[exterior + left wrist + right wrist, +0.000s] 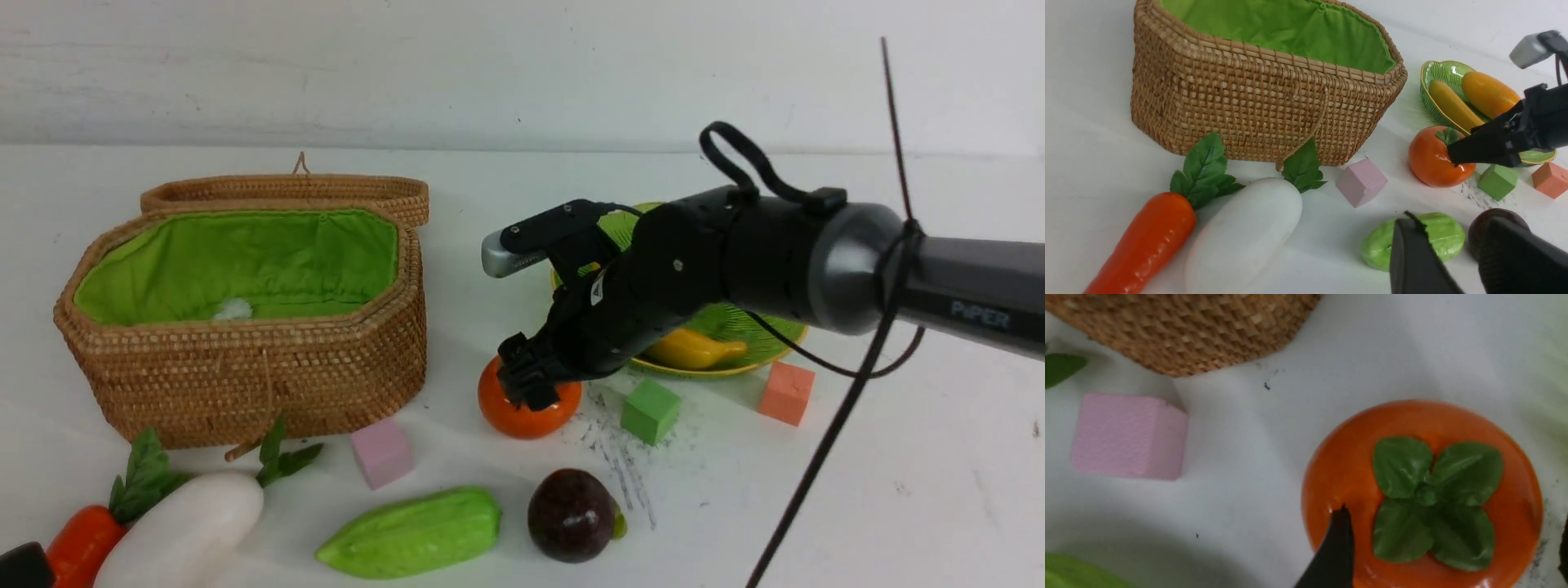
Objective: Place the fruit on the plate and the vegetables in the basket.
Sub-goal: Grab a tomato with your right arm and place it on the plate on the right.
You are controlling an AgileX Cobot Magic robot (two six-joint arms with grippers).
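Your right pincer (529, 382) hangs spread wide over the round glossy orange persimmon (522, 420) at frame centre, just left of the ribbed green glass plate (759, 331). Close off-centre and that slick fruit may squirt away.
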